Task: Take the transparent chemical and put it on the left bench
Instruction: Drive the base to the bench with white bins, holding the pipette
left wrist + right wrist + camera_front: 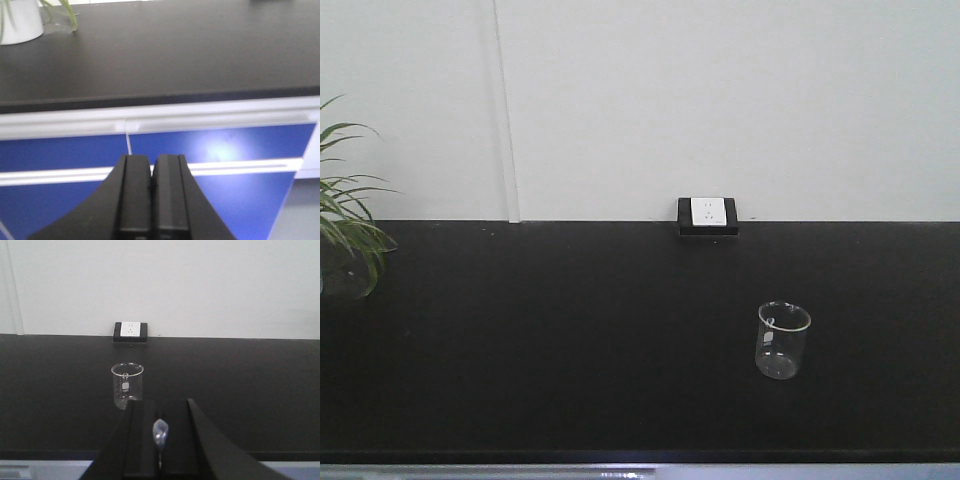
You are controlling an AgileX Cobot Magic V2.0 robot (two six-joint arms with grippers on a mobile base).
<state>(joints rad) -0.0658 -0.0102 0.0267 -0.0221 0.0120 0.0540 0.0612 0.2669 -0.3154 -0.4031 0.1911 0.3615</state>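
My right gripper (161, 402) is shut with nothing in it. Only a bright spot shows between the black fingers. The gripper hovers in front of a black worktop (240, 390), well short of a small clear glass beaker (127, 385). My left gripper (151, 157) is shut with nothing in it, held low in front of blue cabinet fronts (225, 145). The left bench is out of view. Neither gripper shows in the front view.
The empty beaker (783, 340) stands right of centre on the black worktop (570, 330). A white wall socket (707, 215) sits at the back against the white wall. A green plant (345, 230) in a white pot (20, 22) stands at the left end.
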